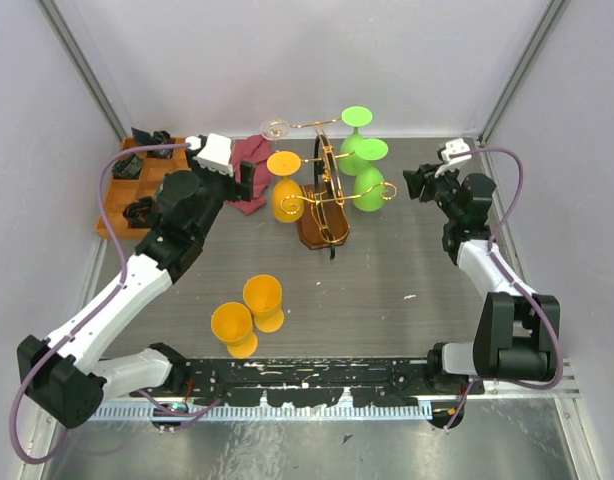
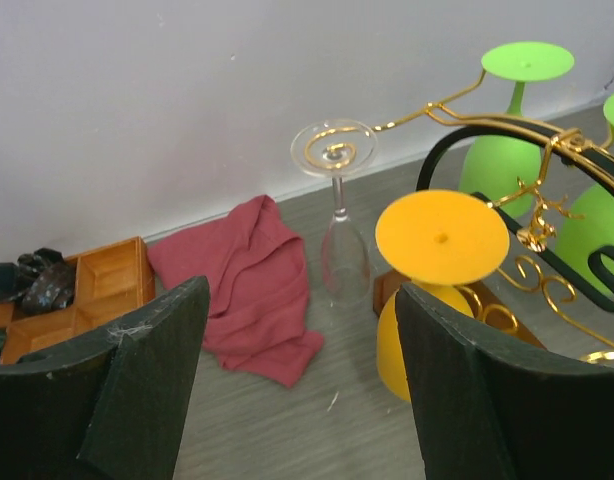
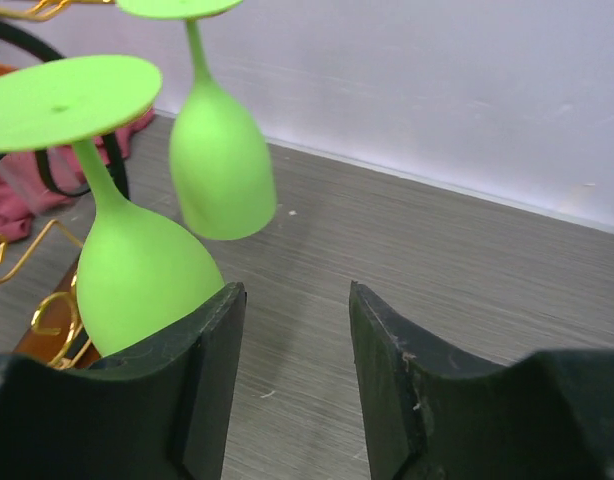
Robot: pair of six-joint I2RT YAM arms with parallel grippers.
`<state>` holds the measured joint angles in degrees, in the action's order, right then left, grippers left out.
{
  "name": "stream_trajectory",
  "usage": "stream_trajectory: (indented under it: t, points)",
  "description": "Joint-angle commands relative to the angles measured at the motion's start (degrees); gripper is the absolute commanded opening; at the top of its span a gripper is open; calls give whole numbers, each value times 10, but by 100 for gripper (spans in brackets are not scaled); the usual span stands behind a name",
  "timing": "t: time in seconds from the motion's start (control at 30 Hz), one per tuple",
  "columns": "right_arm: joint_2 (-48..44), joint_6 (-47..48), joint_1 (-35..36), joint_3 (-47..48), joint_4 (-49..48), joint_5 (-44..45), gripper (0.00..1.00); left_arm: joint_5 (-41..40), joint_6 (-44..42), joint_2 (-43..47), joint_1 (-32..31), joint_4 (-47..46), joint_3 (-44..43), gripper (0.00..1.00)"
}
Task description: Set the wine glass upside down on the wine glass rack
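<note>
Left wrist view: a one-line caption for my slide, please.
Open left hand facing the wine glass rack with an orange glass, a clear glass and green glasses upside down.

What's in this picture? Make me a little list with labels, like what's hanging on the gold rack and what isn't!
rack: wine glass rack, gold wire on a brown wooden base
hanging upside down: clear glass, hanging orange glass, green glasses (two)
not hung yet: loose orange glasses (two), on the table near the arms
other stuff: red cloth, wooden tray
left gripper: open, empty
right gripper: open, empty
</note>
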<state>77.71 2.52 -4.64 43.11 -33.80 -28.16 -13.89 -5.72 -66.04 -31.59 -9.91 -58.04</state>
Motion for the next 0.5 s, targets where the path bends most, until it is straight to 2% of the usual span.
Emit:
stream_trajectory:
  t: [0.0,0.23,0.47]
  points:
    - [-49,35,-7,57,93,95,53,18,-5,55,3,88,-6,82]
    - [-69,44,-8,157,209,129,60,23,-1,111,3,167,10,85]
    - [-73,25,-8,233,238,145,70,29,9,126,3,224,11,86]
